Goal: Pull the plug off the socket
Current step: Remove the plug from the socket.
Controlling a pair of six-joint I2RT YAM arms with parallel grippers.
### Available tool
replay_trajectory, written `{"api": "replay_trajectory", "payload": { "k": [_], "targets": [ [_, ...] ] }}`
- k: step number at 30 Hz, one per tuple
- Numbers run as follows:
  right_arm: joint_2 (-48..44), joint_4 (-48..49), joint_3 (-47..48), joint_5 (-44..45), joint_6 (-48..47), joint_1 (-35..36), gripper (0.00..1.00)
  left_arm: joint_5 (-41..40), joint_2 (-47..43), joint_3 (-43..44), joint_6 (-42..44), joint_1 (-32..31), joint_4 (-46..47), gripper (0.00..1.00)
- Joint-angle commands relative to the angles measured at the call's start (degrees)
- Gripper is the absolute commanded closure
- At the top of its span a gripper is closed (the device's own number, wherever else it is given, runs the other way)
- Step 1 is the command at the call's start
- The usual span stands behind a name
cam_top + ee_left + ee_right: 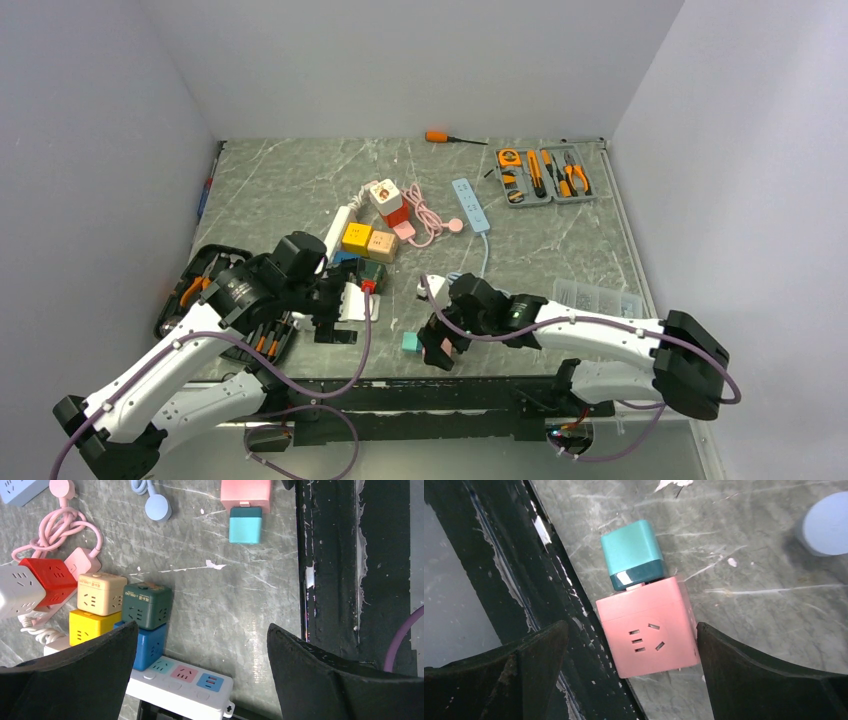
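Note:
A teal plug (pixel 634 554) sits against one face of a pink cube socket (pixel 649 627), right at the black rail on the table's near edge. My right gripper (pixel 631 645) is open and straddles the pink cube, whose right side is close to one finger (pixel 734 670). From above, the plug (pixel 410 342) shows just left of the right gripper (pixel 440 348). The left wrist view also catches the plug (pixel 245 524) below the pink socket (pixel 246 494). My left gripper (pixel 202 630) is open, holds nothing, and hovers over a white power strip (pixel 180 680).
Green (pixel 146 605), blue (pixel 150 645), yellow (pixel 90 625), beige (pixel 100 592) and red (pixel 50 580) cube sockets cluster by the strip. A coiled pink cable (pixel 65 525) lies behind. At the back are a tool kit (pixel 545 177) and an orange screwdriver (pixel 440 137). A black rail (pixel 539 570) borders the near edge.

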Motion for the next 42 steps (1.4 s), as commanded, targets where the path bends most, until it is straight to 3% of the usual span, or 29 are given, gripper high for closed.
{"api": "replay_trajectory", "payload": {
  "k": [1,21,25,28,30,32,34,37,42],
  "targets": [
    [3.64,1.13,2.58,1.29,-1.96,2.08,0.0,0.41,0.0,0.54,1.61,-0.22,0.56,0.01],
    [14.36,-3.73,7.59,25.18,9.38,14.42,0.03,0.57,-1.46,1.7,2.84,-0.22,0.8,0.01],
    [15.64,-1.89,7.27,27.25,11.2,14.46,0.24,0.67,-3.24,0.99,2.17,-0.23,2.55,0.01],
    [15.45,-2.21,7.81,28.57,11.58,14.49,0.56,0.86,-5.06,-0.22,2.37,-0.17,4.02,0.01],
    [13.04,-1.8,8.17,28.13,10.43,14.38,0.82,1.15,-6.43,-1.26,2.93,-0.22,5.18,0.01],
    [8.47,0.04,8.27,27.3,8.37,14.19,0.94,1.73,-7.64,-2.22,3.28,-0.24,6.67,0.01],
    [3.42,2.02,8.36,23.15,6.23,12.39,1.0,2.0,-8.75,-3.4,4.0,-0.27,8.49,0.01],
    [-1.89,3.32,9.6,11.85,4.68,6.7,1.0,1.85,-10.96,-5.65,6.65,-0.45,11.72,0.01],
    [-2.56,1.14,16.18,-4.45,1.97,1.19,1.0,0.24,-15.39,-10.03,13.65,-2.69,17.69,0.01]
  ]
}}
